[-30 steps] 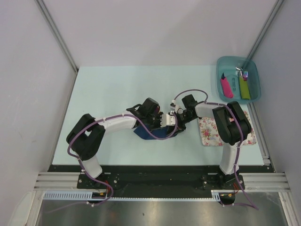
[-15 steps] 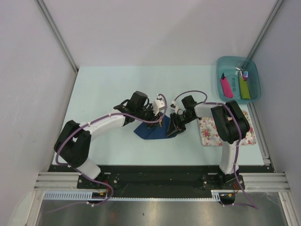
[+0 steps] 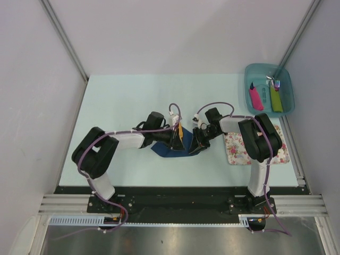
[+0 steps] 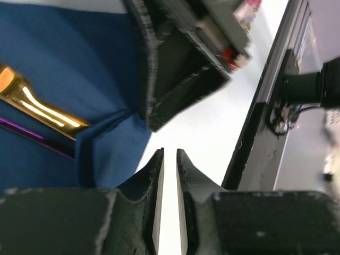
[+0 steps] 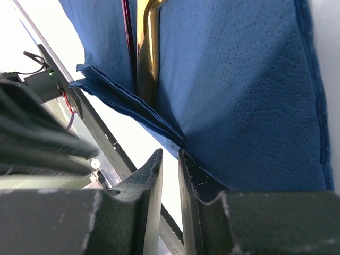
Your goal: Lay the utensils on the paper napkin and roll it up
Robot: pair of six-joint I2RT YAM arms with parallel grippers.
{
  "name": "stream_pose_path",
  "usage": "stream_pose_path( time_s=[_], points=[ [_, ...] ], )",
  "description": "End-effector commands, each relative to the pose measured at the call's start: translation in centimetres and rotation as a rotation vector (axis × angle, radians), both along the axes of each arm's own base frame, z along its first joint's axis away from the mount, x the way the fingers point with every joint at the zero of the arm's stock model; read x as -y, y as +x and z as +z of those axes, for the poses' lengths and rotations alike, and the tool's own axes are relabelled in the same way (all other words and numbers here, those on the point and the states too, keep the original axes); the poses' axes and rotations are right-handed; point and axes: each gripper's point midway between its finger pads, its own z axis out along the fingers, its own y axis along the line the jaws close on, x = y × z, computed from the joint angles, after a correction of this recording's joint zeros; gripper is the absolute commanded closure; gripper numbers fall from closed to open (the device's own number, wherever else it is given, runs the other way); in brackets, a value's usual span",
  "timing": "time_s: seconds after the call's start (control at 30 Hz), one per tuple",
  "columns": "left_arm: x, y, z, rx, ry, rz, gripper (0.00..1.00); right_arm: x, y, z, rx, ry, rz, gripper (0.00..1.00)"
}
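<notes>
The navy paper napkin (image 3: 163, 151) lies mid-table, partly folded over the utensils. In the left wrist view the tan, gold-gleaming piece (image 4: 45, 109) and the spoon's thin purple handle (image 4: 33, 136) stick out from under a napkin (image 4: 79, 64) fold. The right wrist view shows both, tan piece (image 5: 146, 50) and purple handle (image 5: 126, 29), running under the napkin (image 5: 239, 90). My left gripper (image 3: 179, 141) (image 4: 170, 152) hangs by the napkin's near edge, jaws a narrow slit apart and empty. My right gripper (image 3: 196, 145) (image 5: 170, 152) sits at the layered fold edge, also barely open with only table showing between its fingers.
A floral mat (image 3: 234, 150) lies just right of the right gripper, partly under that arm. A teal bin (image 3: 290, 91) at the back right holds cutlery wrapped in pink and green napkins. The black front rail (image 3: 175, 189) runs along the near edge.
My left gripper has turned sharply but barely changed place. Both pairs of jaws have narrowed. The right arm has barely shifted.
</notes>
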Motion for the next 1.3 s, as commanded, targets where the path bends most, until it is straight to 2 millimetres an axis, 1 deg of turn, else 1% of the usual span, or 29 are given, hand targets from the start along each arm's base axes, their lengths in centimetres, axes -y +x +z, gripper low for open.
stream_pose_path(
  time_s=[0.0,0.03,0.1,0.13,0.2,0.27,0.3,0.4,0.57,0.67,0.73,0.77,0.9,0.97,1.1,1.13,1.27],
  points=[
    [0.4,1.8,0.6,-0.122,-0.118,0.107,0.82,0.0,1.0,0.1,0.053,-0.022,-0.005,0.78],
    [0.4,2.1,0.8,-0.119,-0.143,0.107,0.84,0.1,0.9,0.0,0.050,-0.024,-0.004,0.78],
    [-0.2,2.5,0.0,-0.156,-0.146,0.145,0.85,0.1,0.9,0.2,0.054,-0.022,-0.004,0.78],
    [-0.2,2.9,0.2,-0.143,-0.167,0.151,0.86,0.0,0.9,0.2,0.053,-0.021,-0.003,0.78],
    [-0.6,3.2,-0.7,-0.181,-0.173,0.177,0.87,0.1,1.0,0.3,0.054,-0.019,-0.005,0.79],
    [-0.9,3.4,-1.0,-0.216,-0.185,0.195,0.89,0.0,1.0,0.5,0.059,-0.015,-0.003,0.80],
    [-1.2,4.0,-1.4,-0.222,-0.188,0.214,0.91,-0.1,1.0,0.6,0.064,-0.013,0.000,0.80],
    [-1.3,4.5,-1.4,-0.228,-0.205,0.220,0.94,-0.2,0.9,1.0,0.080,-0.007,0.006,0.82],
    [-1.1,4.7,-1.7,-0.246,-0.205,0.223,0.95,-0.6,1.3,2.1,0.126,0.009,0.015,0.84],
    [-1.2,4.8,-2.3,-0.250,-0.193,0.229,0.95,-1.3,1.8,3.2,0.175,0.021,0.023,0.83],
    [-1.4,4.8,-2.5,-0.256,-0.183,0.236,0.95,-1.7,1.8,3.5,0.190,0.023,0.033,0.84],
    [-1.4,4.8,-2.6,-0.256,-0.180,0.236,0.95,-1.9,2.1,3.7,0.205,0.018,0.030,0.83],
    [-1.5,5.0,-2.6,-0.253,-0.178,0.241,0.95,-2.6,2.1,3.3,0.215,0.005,0.047,0.84],
    [-1.6,5.1,-2.7,-0.254,-0.176,0.245,0.95,-2.9,1.9,2.7,0.213,-0.010,0.057,0.84],
    [-1.8,5.3,-2.9,-0.255,-0.171,0.252,0.95,-3.1,2.5,1.7,0.225,-0.044,0.060,0.86],
    [-1.8,5.3,-2.9,-0.255,-0.171,0.252,0.95,-3.0,2.5,1.0,0.218,-0.059,0.059,0.88],
    [-1.8,5.4,-2.9,-0.256,-0.165,0.253,0.94,-3.0,2.1,0.0,0.210,-0.102,0.069,0.90]
  ],
)
